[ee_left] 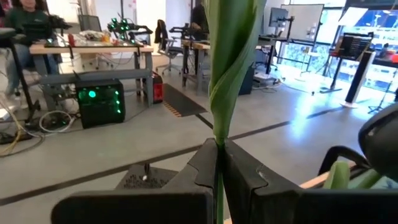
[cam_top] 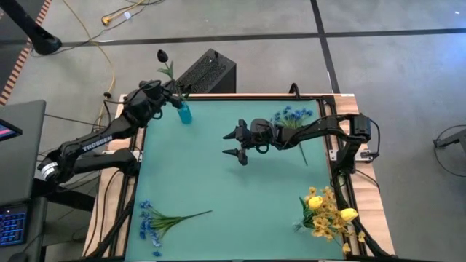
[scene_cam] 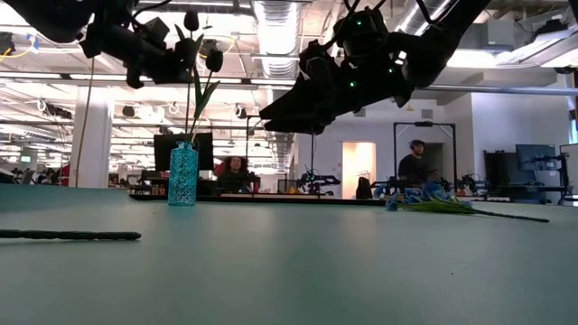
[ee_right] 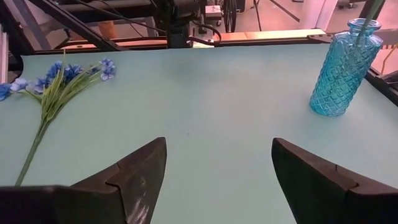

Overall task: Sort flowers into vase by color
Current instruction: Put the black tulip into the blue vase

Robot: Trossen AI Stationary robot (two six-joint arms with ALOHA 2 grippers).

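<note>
A blue glass vase (cam_top: pixel 184 113) (scene_cam: pixel 182 174) (ee_right: pixel 342 68) stands near the table's far left edge. My left gripper (cam_top: pixel 177 94) (ee_left: pixel 219 149) is above it, shut on a green stem that carries a dark bud (cam_top: pixel 162 55) (scene_cam: pixel 191 20). A second dark bud (scene_cam: pixel 214 59) shows beside it above the vase. My right gripper (cam_top: pixel 239 143) (ee_right: pixel 217 168) (scene_cam: pixel 298 104) hangs open above the table's middle. Blue sprigs lie at the far right (cam_top: pixel 293 116) and the near left (cam_top: pixel 156 218). A yellow bunch (cam_top: pixel 328 211) lies at the near right. My left gripper pinches the dark-bud flower's stem (ee_left: pixel 218 163) between its two fingers, just below a long green leaf (ee_left: pixel 227 62). The fingers lie across the stem. The flower stands roughly upright, bud on top, and its stem runs down to the vase's neck (scene_cam: pixel 185 146).
A black box (cam_top: pixel 207 73) sits on the floor beyond the far edge. The near-left blue sprig's stem (scene_cam: pixel 68 236) lies flat on the mat. Bare green mat (cam_top: pixel 218 182) stretches between the vase, my right gripper and the near sprigs. People sit in the room behind.
</note>
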